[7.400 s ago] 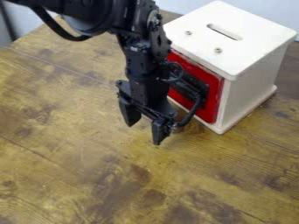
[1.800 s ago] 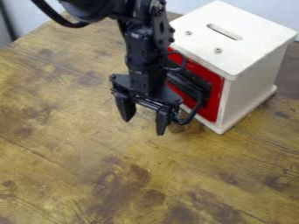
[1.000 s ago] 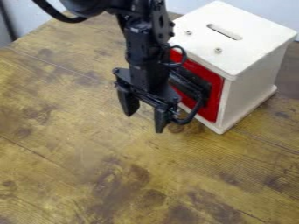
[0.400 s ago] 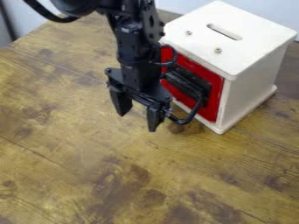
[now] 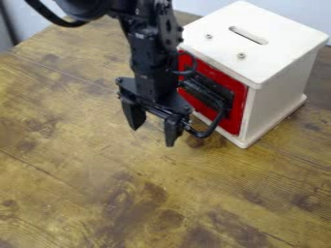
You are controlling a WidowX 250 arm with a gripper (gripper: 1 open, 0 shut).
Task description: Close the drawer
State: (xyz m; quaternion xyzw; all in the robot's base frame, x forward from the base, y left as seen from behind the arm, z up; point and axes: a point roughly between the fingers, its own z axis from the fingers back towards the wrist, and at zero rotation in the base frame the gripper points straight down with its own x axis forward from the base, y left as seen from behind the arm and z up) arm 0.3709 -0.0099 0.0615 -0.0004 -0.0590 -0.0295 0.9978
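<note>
The drawer (image 5: pixel 211 95) is a small bright red box with a black front plate, set in the lower front face of a cream-white cube housing (image 5: pixel 256 60) that stands toward the 2 o'clock part of the picture. The red shows as a band around the dark plate, brightest along the top edge and at the corner nearest 9 o'clock. A black rounded loop handle (image 5: pixel 202 124) juts from the plate toward 7 o'clock and curves down close to the worktop (image 5: pixel 91 194). How far the drawer stands out from the housing cannot be told for sure, since the arm covers part of its front. The housing's top has one narrow slot.

The black end effector (image 5: pixel 150 122) hangs just at 9 o'clock of the drawer front, pointing down at the worktop. Its two fingers (image 5: pixel 131 112) are spread wide apart and released, with nothing between them. The finger on the drawer side is just beside the loop handle; whether it touches it cannot be told.

The worktop is worn brown wood with dark stains and a yellowish grain.
</note>
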